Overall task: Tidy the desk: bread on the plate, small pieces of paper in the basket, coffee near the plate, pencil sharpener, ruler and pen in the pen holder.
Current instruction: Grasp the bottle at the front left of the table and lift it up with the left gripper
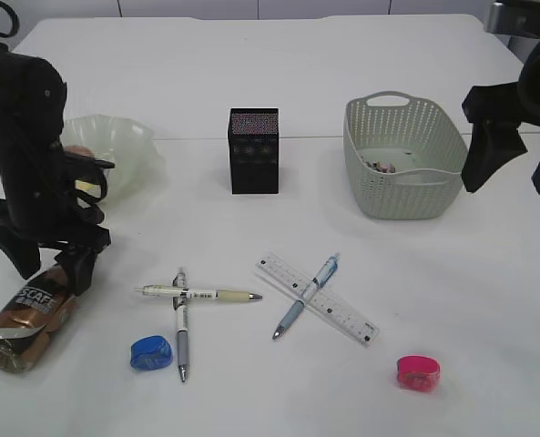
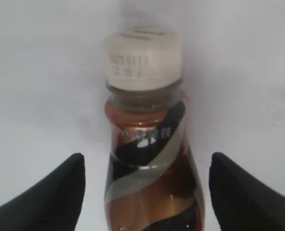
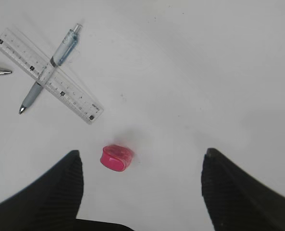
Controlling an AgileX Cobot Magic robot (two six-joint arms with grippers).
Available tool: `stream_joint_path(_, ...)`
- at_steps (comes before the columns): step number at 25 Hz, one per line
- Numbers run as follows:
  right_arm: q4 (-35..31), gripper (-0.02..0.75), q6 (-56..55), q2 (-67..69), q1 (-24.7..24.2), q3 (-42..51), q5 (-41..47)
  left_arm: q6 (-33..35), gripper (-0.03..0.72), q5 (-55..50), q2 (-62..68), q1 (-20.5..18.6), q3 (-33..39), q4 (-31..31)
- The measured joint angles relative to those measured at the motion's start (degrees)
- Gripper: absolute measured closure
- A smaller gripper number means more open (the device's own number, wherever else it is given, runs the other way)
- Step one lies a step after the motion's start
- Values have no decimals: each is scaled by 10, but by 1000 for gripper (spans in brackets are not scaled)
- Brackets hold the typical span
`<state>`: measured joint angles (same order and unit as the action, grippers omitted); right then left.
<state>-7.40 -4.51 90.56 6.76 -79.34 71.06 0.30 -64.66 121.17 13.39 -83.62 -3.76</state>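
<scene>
The coffee bottle lies on its side at the front left; in the left wrist view its body lies between my open left fingers, white cap pointing away. My left gripper is down over the bottle's neck end, not touching it. My right gripper hangs open and empty high at the right, beside the basket. The pink sharpener shows in the right wrist view. The blue sharpener, the ruler and three pens lie at the front. The black pen holder stands in the middle. The plate holds bread, mostly hidden.
Small paper pieces lie inside the basket. One blue pen lies across the ruler, also seen in the right wrist view. Two pens cross each other next to the blue sharpener. The white table runs far back behind the holder.
</scene>
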Motion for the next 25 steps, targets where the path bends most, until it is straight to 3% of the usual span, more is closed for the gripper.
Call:
stream_joint_path(19, 0, 177, 4, 0, 0, 0, 0, 0, 115, 0, 30, 0, 0, 10)
stream_joint_path(25, 0, 177, 21, 0, 0, 0, 0, 0, 268, -3, 38, 0, -1, 10)
